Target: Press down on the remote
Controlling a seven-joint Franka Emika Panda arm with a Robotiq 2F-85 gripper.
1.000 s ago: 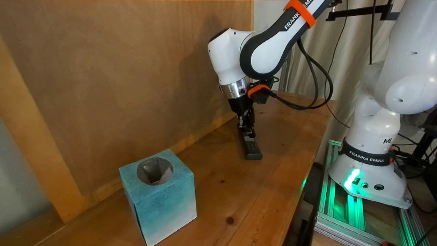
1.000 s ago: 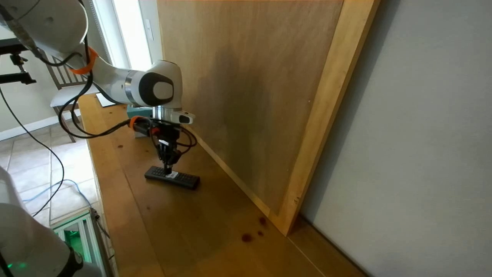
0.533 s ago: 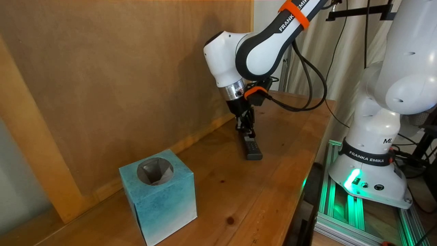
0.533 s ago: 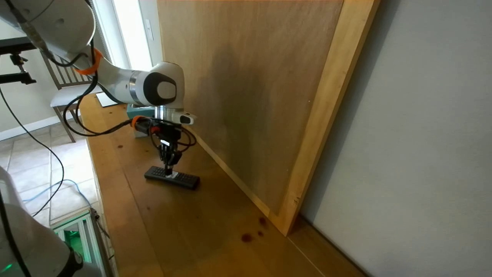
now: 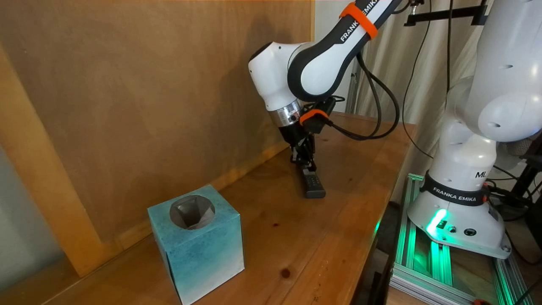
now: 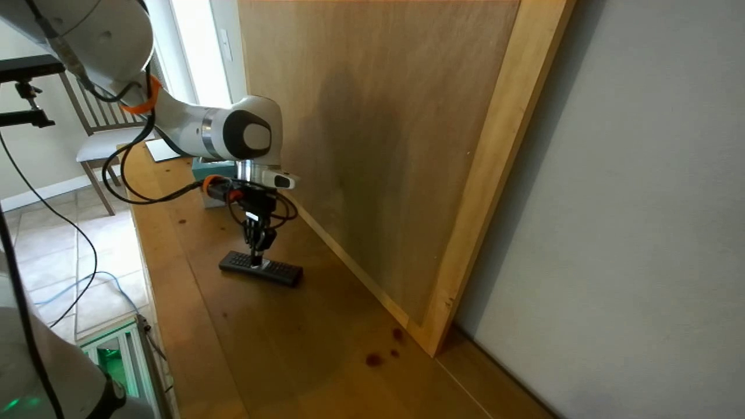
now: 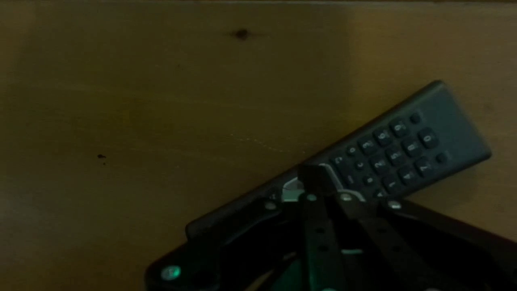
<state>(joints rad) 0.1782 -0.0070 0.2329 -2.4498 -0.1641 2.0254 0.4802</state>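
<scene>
One slanted push from my closed, empty black gripper could skid the slim, rectangular black plastic remote along the brown wooden worktop.

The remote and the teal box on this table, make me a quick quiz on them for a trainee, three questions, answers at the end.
1. What shape is the opening in the top of the teal box?
2. True or false: the remote lies flat on the table.
3. The hand is at: a) the teal box, b) the remote, c) neither?

Key: 1: round. 2: true. 3: b.
</scene>
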